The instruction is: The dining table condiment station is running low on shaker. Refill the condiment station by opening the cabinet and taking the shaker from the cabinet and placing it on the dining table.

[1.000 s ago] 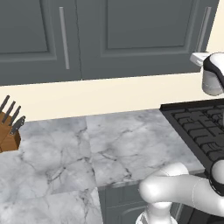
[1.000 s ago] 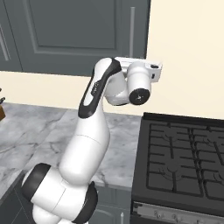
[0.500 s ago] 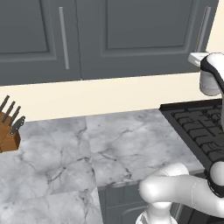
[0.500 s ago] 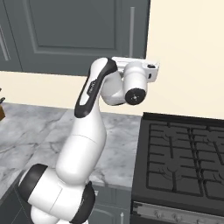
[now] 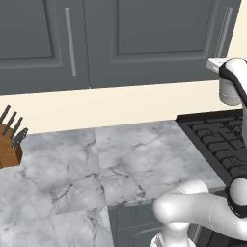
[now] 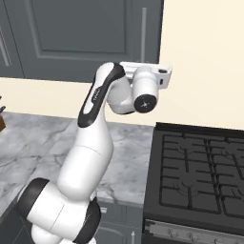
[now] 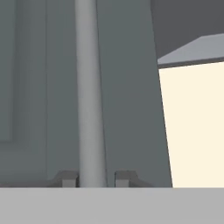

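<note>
Hand (image 7: 92,178) now closed on cabinet (image 7: 127,87) handle (image 7: 89,96), arm barely shifted

illumination is even and diffuse across all views, with no visible light source. the cream wall (image 6: 205,52) renders bright and flat. shadows are faint. the white arm (image 6: 90,143) shows smooth shading with soft highlights, no harsh glare. the hand view is soft and low in detail at close range; the handle (image 7: 90,96) has blurred edges.
</note>
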